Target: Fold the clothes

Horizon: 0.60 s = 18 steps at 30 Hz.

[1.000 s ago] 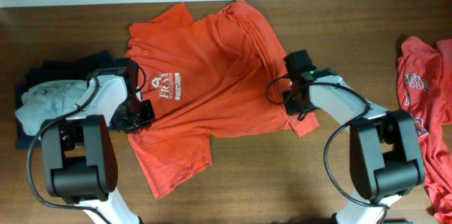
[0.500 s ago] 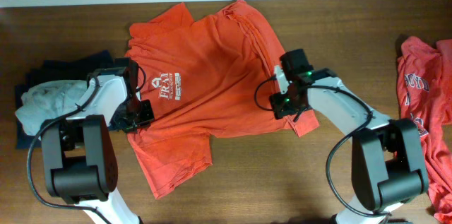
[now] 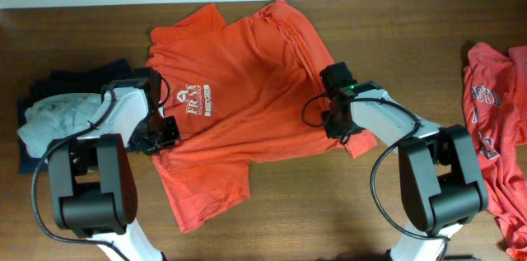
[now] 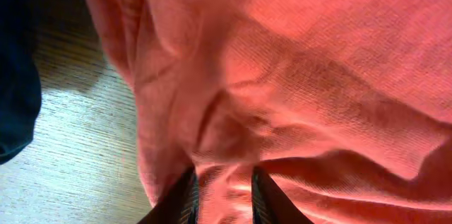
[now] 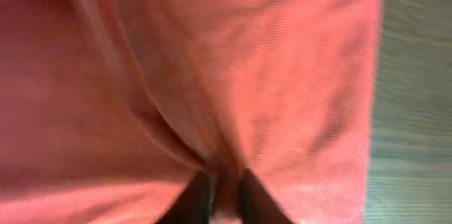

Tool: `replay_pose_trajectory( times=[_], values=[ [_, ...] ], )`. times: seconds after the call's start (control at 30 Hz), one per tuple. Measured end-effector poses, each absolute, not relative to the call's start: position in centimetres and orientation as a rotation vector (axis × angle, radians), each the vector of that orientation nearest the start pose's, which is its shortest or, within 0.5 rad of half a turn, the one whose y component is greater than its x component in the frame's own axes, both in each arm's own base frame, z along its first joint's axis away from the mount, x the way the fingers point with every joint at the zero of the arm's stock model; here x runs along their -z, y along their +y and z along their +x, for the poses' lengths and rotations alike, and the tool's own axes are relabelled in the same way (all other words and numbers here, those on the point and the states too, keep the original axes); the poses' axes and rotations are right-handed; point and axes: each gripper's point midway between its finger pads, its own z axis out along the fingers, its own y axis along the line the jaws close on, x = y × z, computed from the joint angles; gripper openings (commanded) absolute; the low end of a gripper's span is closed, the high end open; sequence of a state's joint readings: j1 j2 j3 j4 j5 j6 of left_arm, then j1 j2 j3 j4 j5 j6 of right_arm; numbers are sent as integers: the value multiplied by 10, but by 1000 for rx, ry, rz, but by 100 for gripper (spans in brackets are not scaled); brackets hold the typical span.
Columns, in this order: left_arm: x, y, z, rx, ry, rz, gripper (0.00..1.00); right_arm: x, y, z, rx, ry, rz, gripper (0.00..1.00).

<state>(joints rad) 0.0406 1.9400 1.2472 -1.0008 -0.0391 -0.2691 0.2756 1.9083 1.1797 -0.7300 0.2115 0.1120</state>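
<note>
An orange-red T-shirt (image 3: 247, 88) with white lettering lies spread and rumpled on the wooden table, its lower left part folded toward the front. My left gripper (image 3: 156, 133) is part open at the shirt's left edge, with no cloth pinched between the fingers (image 4: 224, 194). My right gripper (image 3: 333, 121) is shut on a fold at the shirt's right side, near its sleeve (image 5: 224, 192). A second orange-red shirt (image 3: 494, 121) lies crumpled at the right edge. A pale grey garment (image 3: 49, 117) lies on a navy one (image 3: 78, 78) at the left.
Bare wooden table (image 3: 329, 203) lies in front of the shirt and between it and the right pile. The navy cloth also shows at the left edge of the left wrist view (image 4: 18, 75).
My right gripper has moved only slightly over the shirt's right side. The left arm has barely moved.
</note>
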Motion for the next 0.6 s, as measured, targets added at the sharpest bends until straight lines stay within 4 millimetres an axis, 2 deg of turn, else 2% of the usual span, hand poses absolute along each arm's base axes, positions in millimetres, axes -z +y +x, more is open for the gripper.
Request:
replay_pose_trajectory(
  times=[0.2,0.3,0.4,0.43,0.6],
  values=[
    [-5,19,312,-86,3218,-498,26,-9,53,355,354,2964,-188,7],
    [-5,20,312,-90,3216,-498,26,-21,41,361,357,2941,-127,6],
    [-5,20,312,-90,3215,-498,26,-35,12,369,352,2916,14,7],
    [-5,20,312,-90,3215,-498,26,-38,-6,371,347,2909,97,8],
    [-5,20,312,-90,3215,-497,26,-38,-64,375,250,2877,382,16]
  ],
)
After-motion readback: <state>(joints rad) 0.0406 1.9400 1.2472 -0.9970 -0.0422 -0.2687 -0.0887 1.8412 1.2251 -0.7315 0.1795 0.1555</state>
